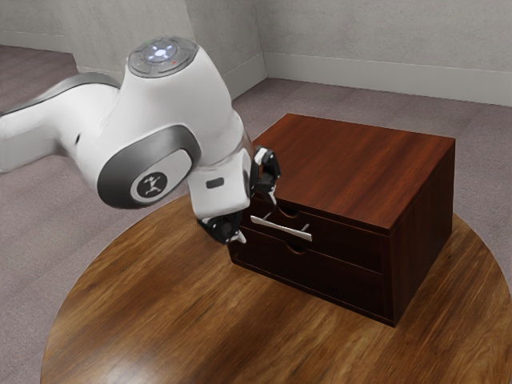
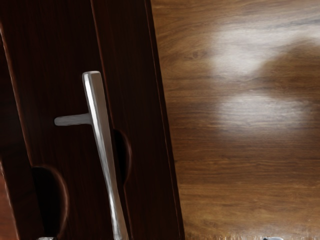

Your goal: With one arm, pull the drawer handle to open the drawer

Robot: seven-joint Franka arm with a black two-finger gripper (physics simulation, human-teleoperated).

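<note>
**Exterior view.** The arm (image 1: 160, 120) comes in from the exterior view's left and reaches over a round wooden table (image 1: 160, 320). A dark wooden cabinet (image 1: 360, 160) stands on the table toward the exterior view's right. It has two drawers, the upper drawer (image 1: 344, 236) above the lower drawer (image 1: 320, 280). The upper drawer carries a silver bar handle (image 1: 280, 226). Its front sits in line with the front below it. This view gives the claw (image 1: 250, 214): its two black fingers stand well apart — spread, not clamped. One finger is above the handle's end nearer the arm, and the other is below it. That end of the bar lies between the fingers. Whether either finger touches the bar cannot be told.

**Wrist view.** This view gives the close detail. The handle (image 2: 102, 150) runs as a long flat bar standing off the upper drawer (image 2: 55, 75) on a short post (image 2: 70, 120). The lower drawer (image 2: 125, 75) lies beside the upper one, and the table (image 2: 240, 150) lies beyond it. Each drawer front has a rounded cut-out in its edge — one sits partly behind the bar.
</note>
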